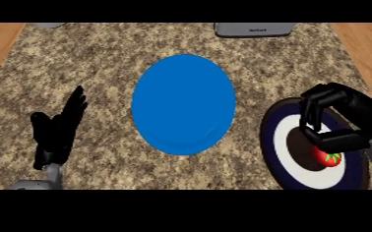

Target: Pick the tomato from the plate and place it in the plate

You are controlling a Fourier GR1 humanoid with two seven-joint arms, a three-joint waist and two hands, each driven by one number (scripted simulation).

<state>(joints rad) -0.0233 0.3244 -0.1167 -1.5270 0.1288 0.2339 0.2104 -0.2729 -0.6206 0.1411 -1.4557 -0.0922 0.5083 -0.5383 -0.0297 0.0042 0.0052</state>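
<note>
Head view shows the robot's right hand (335, 114) at the right edge, black fingers bent into a claw that closes round nothing, with a gap between them through which the plate below can be seen. The small red tomato with a green stalk (329, 159) lies just nearer the robot than this hand, right against its lowest bent finger, outside the curl. It sits on the round plate with a navy rim, white ring and dark brown centre (270, 142), where the brown meets the white. Left of that plate, near but apart, a plain blue round plate (183, 103) lies in the middle of the speckled granite desk (94, 54). At the lower left the left hand (59, 130) rests released, fingers straight and pointing up
</note>
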